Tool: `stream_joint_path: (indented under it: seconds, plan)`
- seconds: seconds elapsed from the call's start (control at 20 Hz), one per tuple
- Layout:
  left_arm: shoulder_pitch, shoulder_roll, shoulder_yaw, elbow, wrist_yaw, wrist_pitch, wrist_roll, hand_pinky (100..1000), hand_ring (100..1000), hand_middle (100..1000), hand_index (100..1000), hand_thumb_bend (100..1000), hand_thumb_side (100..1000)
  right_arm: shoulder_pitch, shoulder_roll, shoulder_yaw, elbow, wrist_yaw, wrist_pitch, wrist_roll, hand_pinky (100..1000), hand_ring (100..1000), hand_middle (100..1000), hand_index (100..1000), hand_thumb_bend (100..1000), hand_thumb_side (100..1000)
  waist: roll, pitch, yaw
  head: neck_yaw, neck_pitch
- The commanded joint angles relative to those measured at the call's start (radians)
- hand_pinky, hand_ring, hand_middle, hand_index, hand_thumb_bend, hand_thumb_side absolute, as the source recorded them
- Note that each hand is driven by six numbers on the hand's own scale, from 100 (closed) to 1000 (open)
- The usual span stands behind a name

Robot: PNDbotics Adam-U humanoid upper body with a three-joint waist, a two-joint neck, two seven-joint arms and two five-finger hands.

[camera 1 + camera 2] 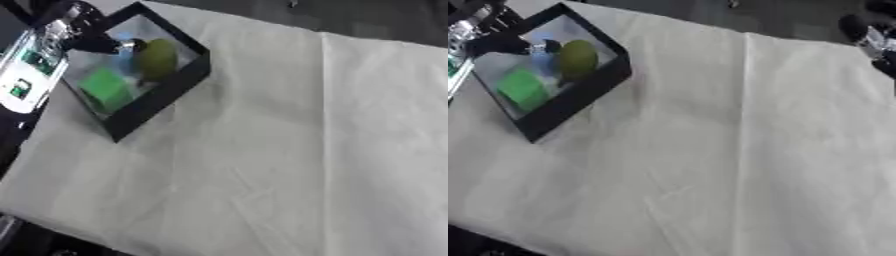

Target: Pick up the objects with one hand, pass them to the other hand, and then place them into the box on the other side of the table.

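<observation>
Olive-green round fruit (157, 58) sits inside the black-walled box (166, 95); the left hand (101, 44) touches it, fingers' spread unclear.

Tabletop (289, 150): matt white cloth, softly creased. Box (162, 97) at 10 o'clock: black walls, smooth, dull sheen; pale floor inside. Green block (105, 87): matt, smooth-faced. Yellow-green rounded object (157, 59): smooth skin, faint gloss. Left hand (83, 30): black with silver metal parts.
</observation>
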Motion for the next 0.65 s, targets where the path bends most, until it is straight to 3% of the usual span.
stream_joint_path:
  seconds: [0.05,0.1,0.15,0.2,0.35,0.4,0.55,0.65]
  plan:
    - [-0.028,0.044,0.043,-0.042,-0.037,-0.018,0.007,835,738,686,785,546,432,-0.008,-0.033,-0.01,-0.044,0.0,-0.007,-0.006,710,800,715,810,743,298,0.007,-0.016,0.009,-0.026,0.007]
    - [-0.039,0.049,0.067,-0.066,-0.029,-0.03,0.02,767,691,663,800,339,189,-0.003,-0.036,-0.01,-0.059,0.001,-0.012,-0.005,704,798,723,813,753,293,0.006,-0.015,0.013,-0.053,0.001]
    - [-0.039,0.053,0.092,-0.091,-0.017,-0.044,0.036,767,691,663,800,339,189,0.002,-0.039,-0.01,-0.074,0.0,-0.018,-0.002,704,798,723,813,753,293,0.005,-0.014,0.015,-0.076,-0.006]
    - [-0.029,0.054,0.121,-0.12,-0.002,-0.061,0.053,736,647,644,779,295,324,0.007,-0.041,-0.012,-0.085,0.0,-0.022,-0.001,704,797,723,814,747,292,0.003,-0.014,0.015,-0.111,-0.015]
    - [0.035,0.042,0.209,-0.208,0.051,-0.115,0.107,749,659,650,768,203,646,0.023,-0.045,-0.016,-0.108,-0.004,-0.026,-0.007,708,800,728,819,631,235,-0.001,-0.02,0.013,-0.181,-0.028]
    - [0.061,0.034,0.236,-0.235,0.068,-0.132,0.124,769,673,660,779,164,797,0.029,-0.045,-0.018,-0.114,-0.008,-0.027,-0.013,709,801,731,822,572,221,-0.002,-0.024,0.012,-0.193,-0.029]
    - [0.14,-0.001,0.288,-0.316,0.118,-0.181,0.173,782,680,658,789,207,823,0.053,-0.052,-0.027,-0.132,-0.027,-0.026,-0.035,711,804,732,823,546,234,-0.006,-0.035,0.018,-0.23,-0.04]
    - [0.196,-0.041,0.305,-0.372,0.152,-0.216,0.208,773,672,658,778,193,804,0.078,-0.061,-0.039,-0.142,-0.027,-0.024,-0.052,698,793,723,809,672,124,-0.007,-0.051,0.026,-0.246,-0.038]
